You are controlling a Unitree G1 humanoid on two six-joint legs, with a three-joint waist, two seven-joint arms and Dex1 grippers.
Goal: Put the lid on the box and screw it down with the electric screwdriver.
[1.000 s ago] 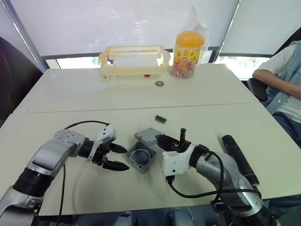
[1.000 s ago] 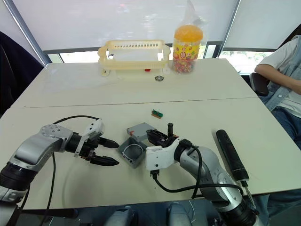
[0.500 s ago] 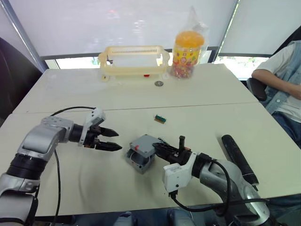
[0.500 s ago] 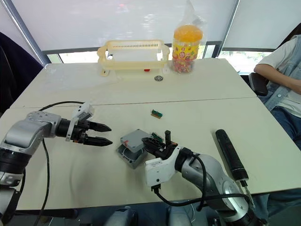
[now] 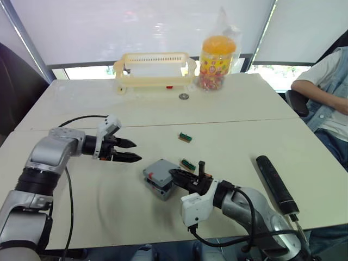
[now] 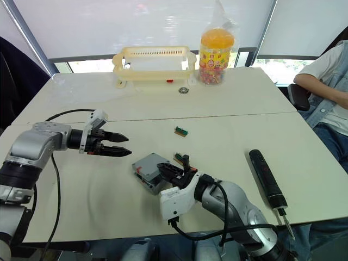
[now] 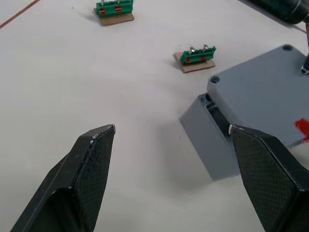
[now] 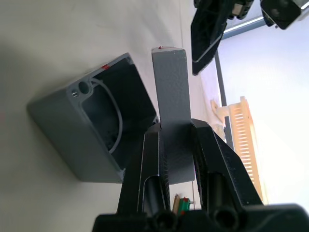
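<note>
With the right hand (image 6: 166, 170) pinching the lid (image 6: 149, 165) skewed over the box (image 8: 91, 130) and the left hand (image 5: 128, 152) spread nearby, release could leave it misaligned.

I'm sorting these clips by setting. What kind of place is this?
Probably an office or meeting room used as a workbench: pale tables pushed together, blinds over windows, a seated person at the side, and a candy jar beside a yellow basket.
</note>
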